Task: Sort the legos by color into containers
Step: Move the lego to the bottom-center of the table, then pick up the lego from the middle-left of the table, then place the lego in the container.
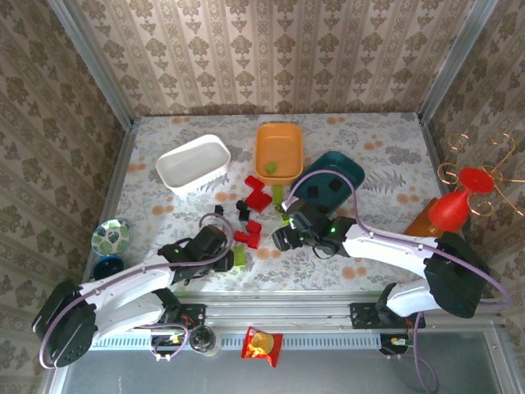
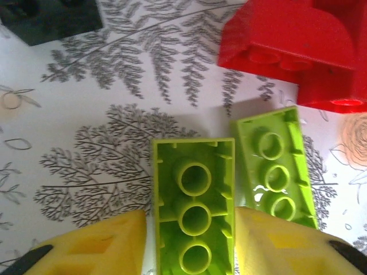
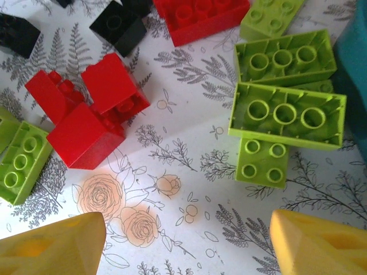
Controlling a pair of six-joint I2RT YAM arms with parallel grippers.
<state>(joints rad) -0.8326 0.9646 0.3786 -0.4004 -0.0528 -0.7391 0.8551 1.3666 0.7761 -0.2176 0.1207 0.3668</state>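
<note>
**While pads flank a lime brick, its long walls are the place to hold**

Where the left gripper (image 2: 189, 252) sits, its yellow pads (image 2: 97, 246) stand either side of an upturned lime brick (image 2: 194, 212), close against its long walls. Whether they pinch it yet I cannot tell. Hollow side up, the brick shows three round tubes and thin ribs. I judge it light, rigid and glossy. A square pinch on the flat walls should hold, but a skewed one could squirt it out. The foam-looking pads ought to help.

Just beside it lies a second lime brick (image 2: 275, 169), also upturned and near enough that the pad on that side may nudge it. Beyond are red bricks (image 2: 298, 46) and a black brick (image 2: 46, 20), all on a matte fern-printed cloth (image 2: 86, 143).

Over bare cloth, the right gripper (image 3: 186, 240) hangs with jaws wide apart and nothing between them. Ahead of it several lime bricks (image 3: 287, 114) lie touching one another, so their free outer walls look the safest hold.

Farther back stand three smooth, rounded containers:
- a white tub (image 1: 193, 164)
- an orange tub (image 1: 279, 125) with a lime piece (image 1: 270, 168) inside
- a teal tub (image 1: 344, 162) holding dark pieces (image 1: 314, 193)

Lime likely belongs in the orange tub.
</note>
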